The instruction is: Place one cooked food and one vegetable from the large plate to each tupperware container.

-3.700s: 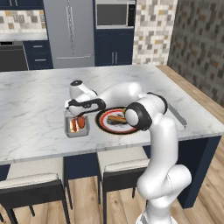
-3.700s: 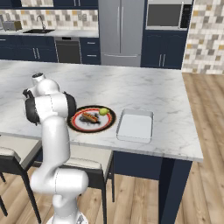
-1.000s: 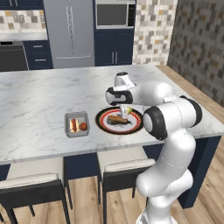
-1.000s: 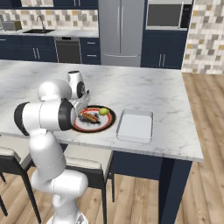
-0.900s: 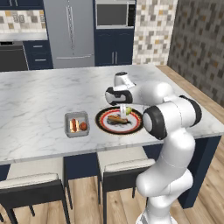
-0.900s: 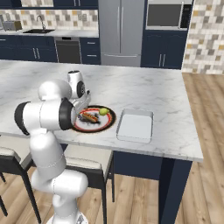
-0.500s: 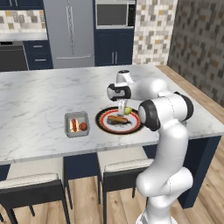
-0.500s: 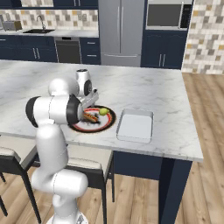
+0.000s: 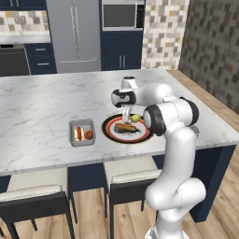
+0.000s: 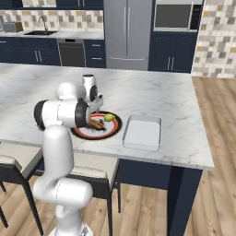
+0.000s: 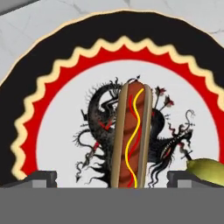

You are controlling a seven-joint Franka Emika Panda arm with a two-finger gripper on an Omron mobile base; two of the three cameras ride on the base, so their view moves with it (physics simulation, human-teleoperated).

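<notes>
The large plate (image 9: 110, 132) (image 10: 83, 133) (image 11: 65, 48), black with a red rim, lies near the counter's front edge. On it are a hot dog in a bun (image 9: 125, 126) (image 10: 96, 123) (image 11: 131, 140) and a yellow-green vegetable (image 9: 135, 118) (image 10: 109, 117) (image 11: 208, 168). My gripper (image 9: 126, 113) (image 10: 95, 109) (image 11: 113, 179) hangs open just above the hot dog, one fingertip (image 11: 41, 178) on each side of it. The small grey container (image 9: 73, 127), left of the plate, holds a plain sausage (image 9: 78, 134) and a red tomato (image 9: 88, 135). The pale rectangular container (image 10: 142, 131) sits right of the plate.
Two stools (image 9: 130, 179) (image 10: 90, 173) stand under the counter's front edge. My arm (image 9: 158, 100) arches over the plate's right side. Open marble counter (image 9: 42, 102) stretches behind and to the left.
The hand moved from the grey container, leaving the sausage and tomato there, to above the plate. In the last second it moved over the hot dog with its jaws still open.
</notes>
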